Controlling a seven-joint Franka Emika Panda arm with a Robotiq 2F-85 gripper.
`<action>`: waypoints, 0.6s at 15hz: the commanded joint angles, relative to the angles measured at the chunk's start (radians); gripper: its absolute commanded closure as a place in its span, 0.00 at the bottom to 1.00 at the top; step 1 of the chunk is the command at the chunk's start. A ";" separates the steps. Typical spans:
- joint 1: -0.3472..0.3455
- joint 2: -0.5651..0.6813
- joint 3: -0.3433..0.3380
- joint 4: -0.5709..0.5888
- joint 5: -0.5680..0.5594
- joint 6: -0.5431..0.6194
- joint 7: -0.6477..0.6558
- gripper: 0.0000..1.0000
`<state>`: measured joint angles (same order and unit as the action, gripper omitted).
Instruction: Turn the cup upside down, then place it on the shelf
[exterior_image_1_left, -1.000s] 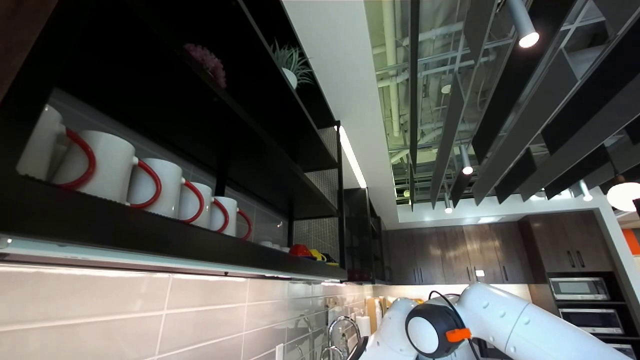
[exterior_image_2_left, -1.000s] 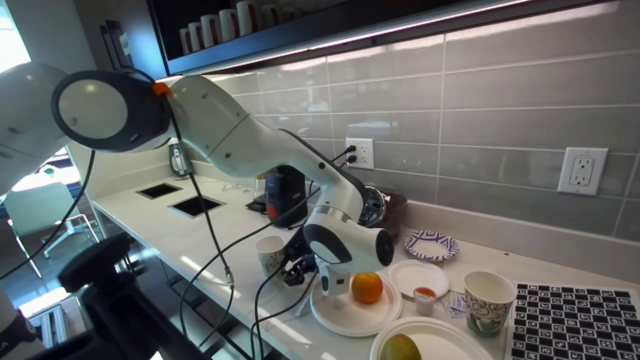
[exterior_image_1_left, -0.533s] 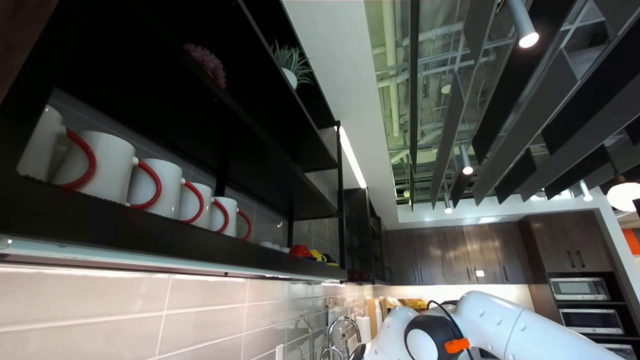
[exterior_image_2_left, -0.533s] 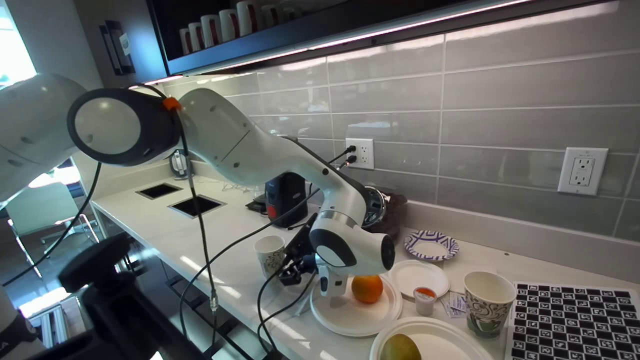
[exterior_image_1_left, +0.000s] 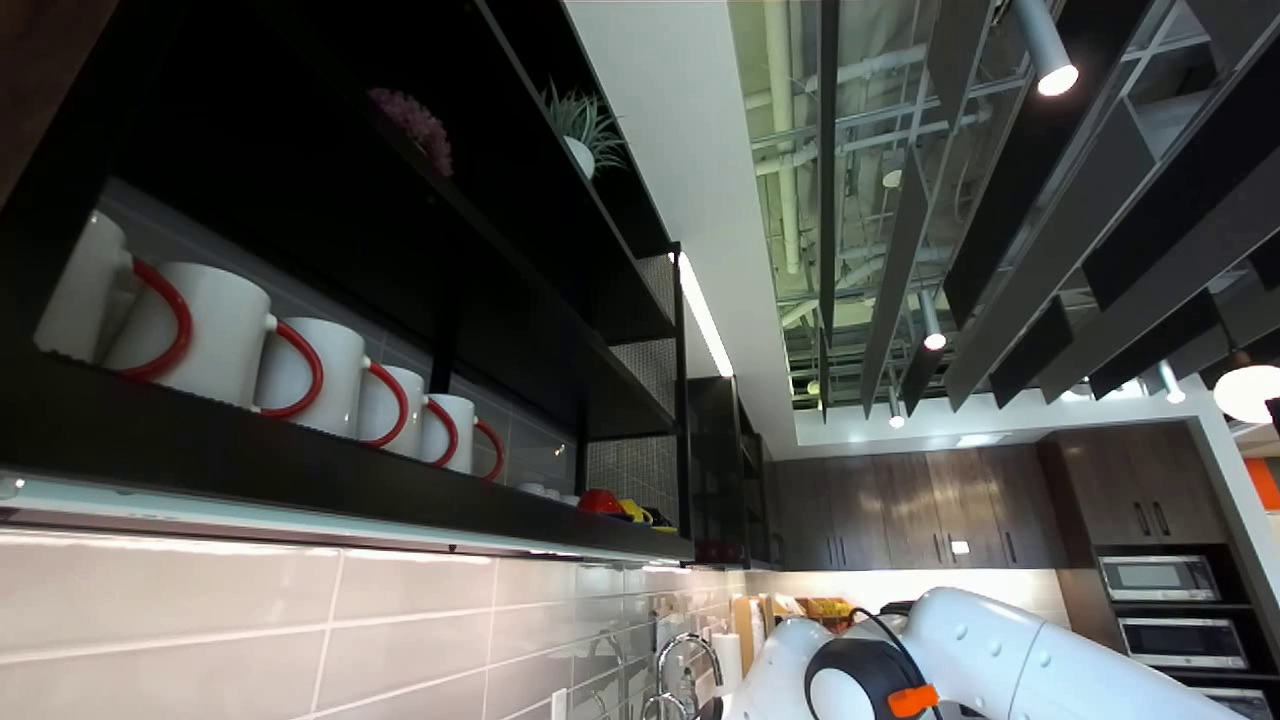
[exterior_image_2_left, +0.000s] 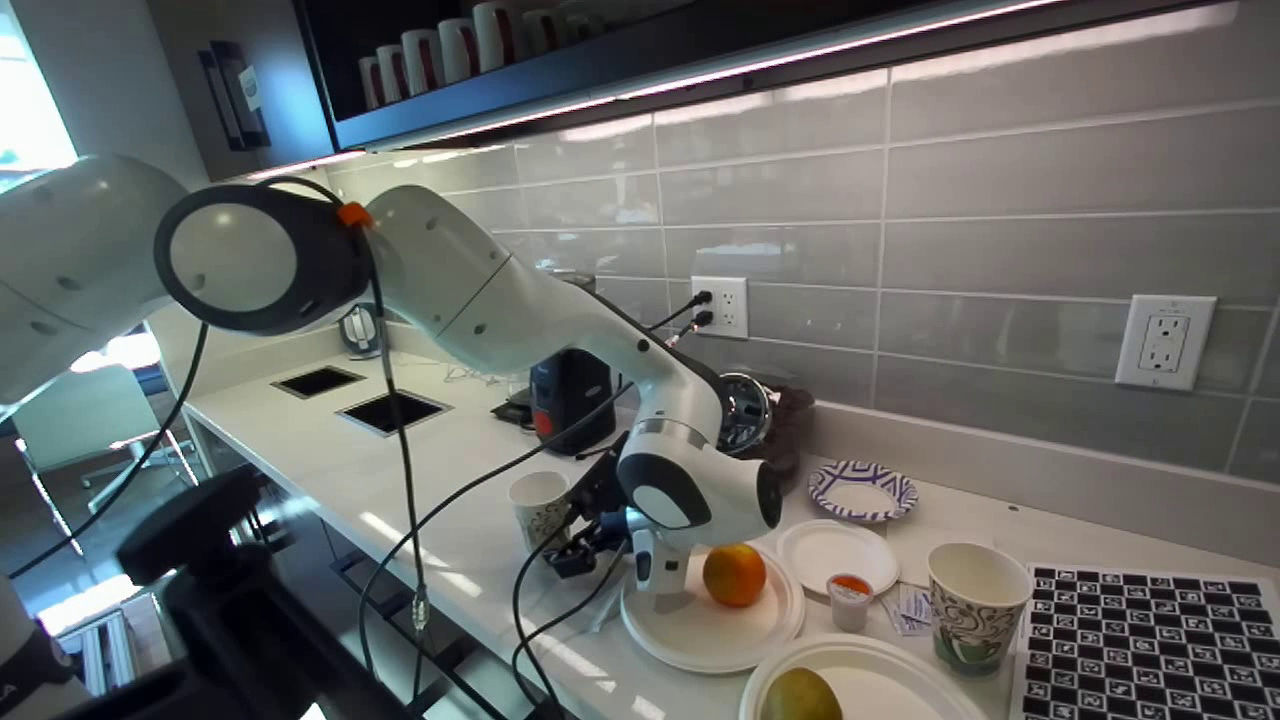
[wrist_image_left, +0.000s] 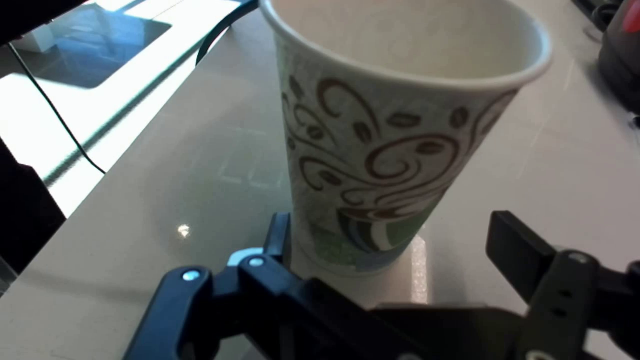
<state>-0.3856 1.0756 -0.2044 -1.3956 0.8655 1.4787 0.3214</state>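
Observation:
The cup, a paper cup with brown swirls and green near its base, stands upright on the white counter in the wrist view (wrist_image_left: 380, 150) and in an exterior view (exterior_image_2_left: 540, 505). No plain green cup shows. My gripper (wrist_image_left: 397, 245) is open around the cup's lower part. The left finger is close beside the cup and may touch it; the right finger is well apart from it. In an exterior view the gripper (exterior_image_2_left: 588, 545) is beside the cup, its fingertips hard to make out. The dark shelf shows in both exterior views (exterior_image_1_left: 350, 480) (exterior_image_2_left: 560, 88), high on the wall.
White mugs with red handles (exterior_image_1_left: 215, 330) line the shelf's lowest tier. An orange (exterior_image_2_left: 734, 575) on a plate (exterior_image_2_left: 665, 650), another plate with a fruit (exterior_image_2_left: 800, 697), a similar paper cup (exterior_image_2_left: 975, 615) and a black appliance (exterior_image_2_left: 572, 400) stand on the counter (exterior_image_2_left: 290, 440). Cables hang from the arm.
The arm has lowered, and its elbow has moved down and to the right in an exterior view. The gripper has shifted slightly left toward the cup. The cup has not visibly moved.

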 joint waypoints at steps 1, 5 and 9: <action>0.021 0.018 -0.009 0.037 -0.059 -0.015 0.038 0.00; 0.027 0.020 -0.001 0.040 -0.105 -0.029 0.035 0.00; 0.035 0.021 0.011 0.039 -0.131 -0.036 0.029 0.00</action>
<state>-0.3543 1.0757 -0.2015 -1.3954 0.7678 1.4755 0.3312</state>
